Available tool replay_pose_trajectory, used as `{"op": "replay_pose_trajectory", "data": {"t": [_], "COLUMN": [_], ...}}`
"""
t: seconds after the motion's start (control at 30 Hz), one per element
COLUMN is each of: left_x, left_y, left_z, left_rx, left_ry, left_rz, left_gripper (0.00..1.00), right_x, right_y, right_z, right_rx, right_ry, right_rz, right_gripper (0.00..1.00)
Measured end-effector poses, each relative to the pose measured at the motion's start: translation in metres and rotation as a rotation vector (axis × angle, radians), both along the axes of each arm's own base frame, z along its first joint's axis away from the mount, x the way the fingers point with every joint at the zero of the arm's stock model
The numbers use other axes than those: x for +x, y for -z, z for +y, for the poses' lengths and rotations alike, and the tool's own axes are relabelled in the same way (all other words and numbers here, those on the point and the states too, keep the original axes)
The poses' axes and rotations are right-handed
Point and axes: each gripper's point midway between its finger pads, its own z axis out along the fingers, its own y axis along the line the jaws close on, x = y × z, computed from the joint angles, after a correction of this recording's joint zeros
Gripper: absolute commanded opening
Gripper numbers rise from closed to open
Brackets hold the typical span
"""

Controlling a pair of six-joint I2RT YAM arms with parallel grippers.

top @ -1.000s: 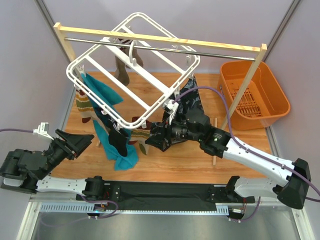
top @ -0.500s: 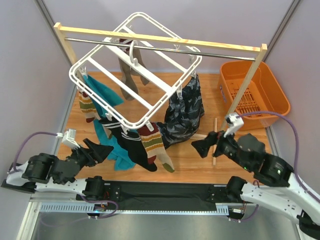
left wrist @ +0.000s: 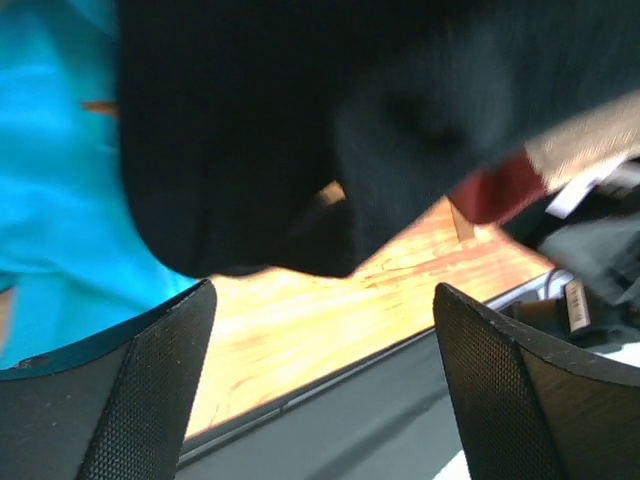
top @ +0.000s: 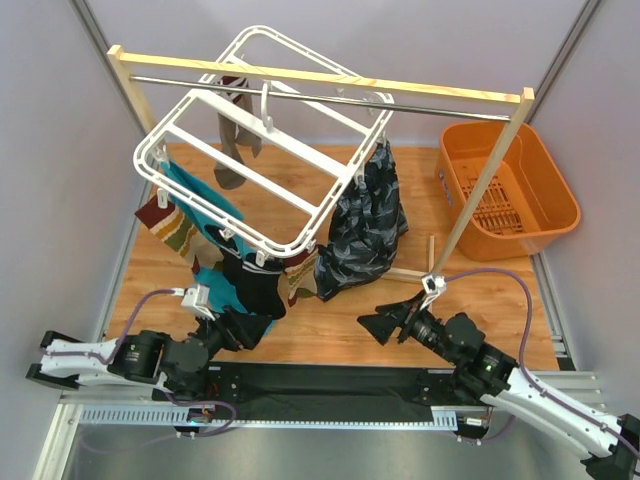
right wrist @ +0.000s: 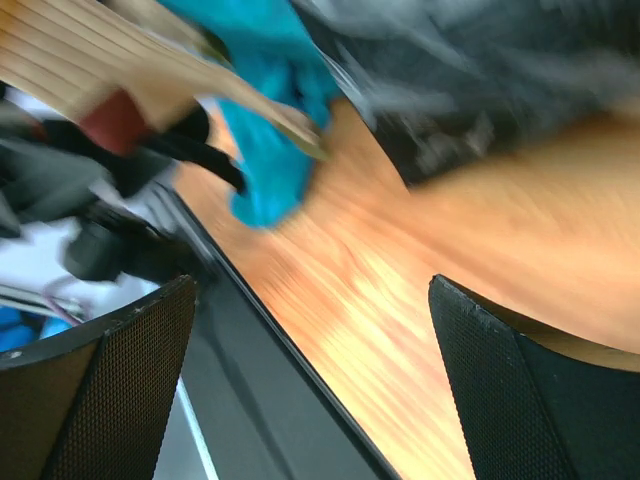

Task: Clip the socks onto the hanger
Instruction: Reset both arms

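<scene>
The white hanger hangs tilted from the metal rail. Clipped under it are a teal cloth, a black sock, a striped sock and a grey-brown sock. My left gripper is low at the near edge, open and empty, just below the black sock's toe. In the left wrist view the left gripper points at the black sock and teal cloth hanging above it. My right gripper is open and empty, apart from all the socks. The blurred right wrist view shows the right gripper over bare wood.
A dark patterned cloth hangs from the hanger's right side. The wooden rack with its slanted right post spans the back. An orange basket stands at the right. A black strip runs along the near edge.
Both arms have drawn back to the near edge. The right gripper left the striped sock and opened wide. The hanger and socks swung.
</scene>
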Motion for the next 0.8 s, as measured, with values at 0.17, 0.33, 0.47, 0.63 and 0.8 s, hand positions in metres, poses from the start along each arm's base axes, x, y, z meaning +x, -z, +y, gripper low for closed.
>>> {"op": "replay_pose_trajectory", "data": {"t": [0.17, 0.33, 0.47, 0.63, 0.8], "left_x": [-0.001, -0.002, -0.005, -0.005, -0.006], "left_y": [0.025, 0.025, 0.016, 0.012, 0.011], "left_z": [-0.025, -0.043, -0.052, -0.054, -0.054], "left_rx": [0.01, -0.116, -0.263, -0.337, -0.387], "left_ry": [0.024, 0.018, 0.002, -0.015, -0.029], "left_rz": [-0.059, -0.037, 0.03, 0.081, 0.119], "left_gripper": [0.98, 0.99, 0.99, 0.99, 0.99], "right_x": [0.012, 0.023, 0.026, 0.032, 0.034], "right_y": [-0.052, -0.056, -0.06, -0.032, -0.011], "right_z": [0.007, -0.002, -0.017, -0.026, -0.032], "right_rx": [0.16, 0.203, 0.237, 0.167, 0.103], "right_ry": [0.032, 0.117, 0.184, 0.252, 0.289], "right_rz": [-0.124, -0.094, -0.083, -0.006, 0.045], "right_gripper": [1.0, 1.0, 1.0, 1.0, 1.0]}}
